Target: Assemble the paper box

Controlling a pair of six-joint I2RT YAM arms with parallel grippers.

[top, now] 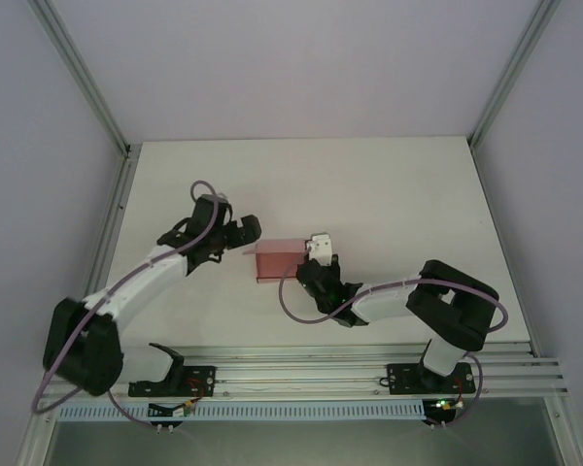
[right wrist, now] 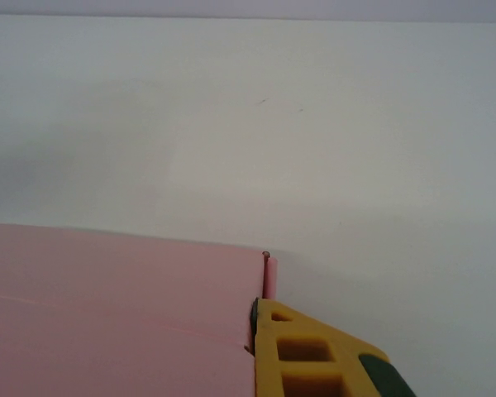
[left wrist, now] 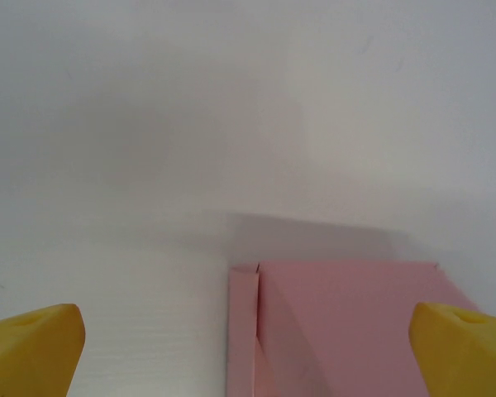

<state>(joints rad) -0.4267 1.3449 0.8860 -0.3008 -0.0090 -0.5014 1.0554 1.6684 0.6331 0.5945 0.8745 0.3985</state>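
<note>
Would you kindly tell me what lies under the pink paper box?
White tabletop shows all around the pink paper box; the patch directly beneath is covered by the box.

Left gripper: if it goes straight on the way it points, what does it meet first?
Probably the paper box, which sits between the open fingers of the left gripper.
</note>
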